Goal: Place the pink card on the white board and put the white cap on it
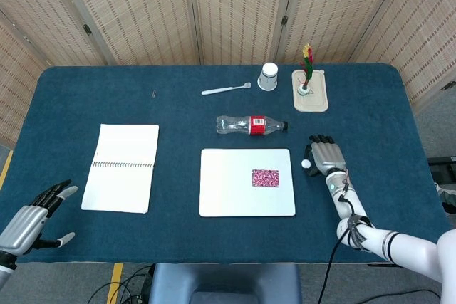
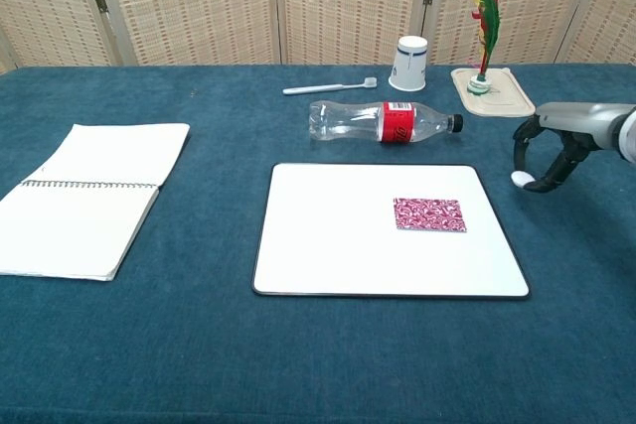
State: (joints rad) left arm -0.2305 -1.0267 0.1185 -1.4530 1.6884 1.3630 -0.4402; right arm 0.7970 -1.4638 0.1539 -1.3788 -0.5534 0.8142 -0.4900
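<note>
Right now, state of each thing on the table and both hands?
pink card: flat on the white board
white cap: pinched in the right hand, off the board's right edge
left hand: holds nothing, fingers apart
bottle: on its side, capped
paper cup: upside down
notebook: open
shuttlecock: upright on the tray
toothbrush: lying flat

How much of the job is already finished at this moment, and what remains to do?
Done: the pink card lies flat on the white board. In hand: the right hand pinches the white cap above the table, just right of the board. Left: bring the cap over the card and set it down on it. The left hand waits open at the table's near edge.
</note>
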